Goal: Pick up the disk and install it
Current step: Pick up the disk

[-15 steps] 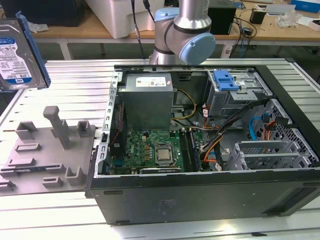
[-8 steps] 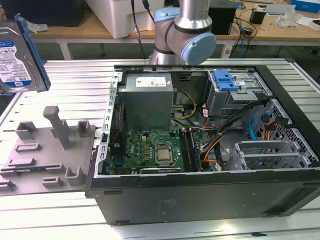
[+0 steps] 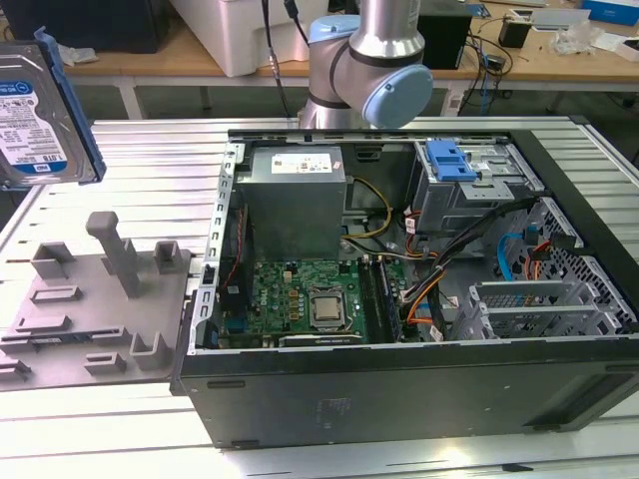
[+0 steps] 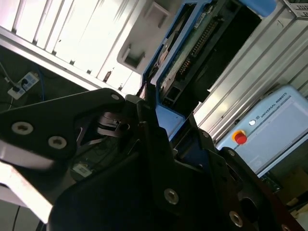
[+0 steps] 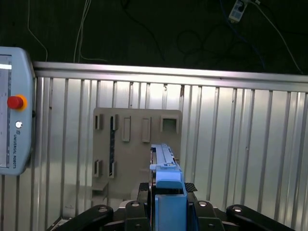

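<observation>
The disk [image 3: 35,110] hangs in the air at the exterior view's left edge, above the ribbed desk [image 3: 150,160] and well apart from the open computer case [image 3: 399,399]. It stands on edge, slightly tilted, with its label face turned to the exterior camera. The label is white and blue and carries dark print. In the first wrist view the disk [image 5: 163,156] is seen edge-on, its long axis running straight out from the tool [image 5: 169,202], with the grey fixture plate [image 5: 137,144] behind it. The tool is clamped on the disk's blue carrier end.
</observation>
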`<state>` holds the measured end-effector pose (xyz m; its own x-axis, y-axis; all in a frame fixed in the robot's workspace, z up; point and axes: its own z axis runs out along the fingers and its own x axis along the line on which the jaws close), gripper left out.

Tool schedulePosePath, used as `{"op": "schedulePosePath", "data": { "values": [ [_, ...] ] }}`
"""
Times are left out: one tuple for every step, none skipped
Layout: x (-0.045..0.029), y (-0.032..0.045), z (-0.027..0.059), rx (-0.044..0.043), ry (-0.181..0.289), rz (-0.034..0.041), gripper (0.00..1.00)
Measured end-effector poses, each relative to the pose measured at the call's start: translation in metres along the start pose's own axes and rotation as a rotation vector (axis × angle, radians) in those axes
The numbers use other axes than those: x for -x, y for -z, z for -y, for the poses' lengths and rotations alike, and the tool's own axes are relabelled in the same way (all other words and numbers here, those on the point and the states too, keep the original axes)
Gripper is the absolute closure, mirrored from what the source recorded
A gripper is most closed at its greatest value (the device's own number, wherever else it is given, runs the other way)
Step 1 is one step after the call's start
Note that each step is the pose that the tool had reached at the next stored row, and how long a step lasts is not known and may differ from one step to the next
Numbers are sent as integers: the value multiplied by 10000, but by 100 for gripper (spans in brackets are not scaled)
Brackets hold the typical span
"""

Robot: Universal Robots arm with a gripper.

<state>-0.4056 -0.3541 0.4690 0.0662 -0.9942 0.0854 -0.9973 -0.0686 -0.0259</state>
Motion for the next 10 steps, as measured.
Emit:
{"op": "schedulePosePath", "data": {
  "values": [
    [-4,1,11,1,-4,6,63],
    [-14,4,36,2,-5,18,63],
    [-22,5,58,6,-6,32,63],
    [-31,7,84,14,-6,51,63],
    [-43,9,112,23,-6,77,63],
    [-51,9,129,27,-6,95,63],
    [-64,11,154,35,-7,126,63],
    [-79,11,180,41,-6,158,63],
    [-87,13,192,44,-6,173,63],
    [-99,14,212,48,-6,195,63]
  ]
}}
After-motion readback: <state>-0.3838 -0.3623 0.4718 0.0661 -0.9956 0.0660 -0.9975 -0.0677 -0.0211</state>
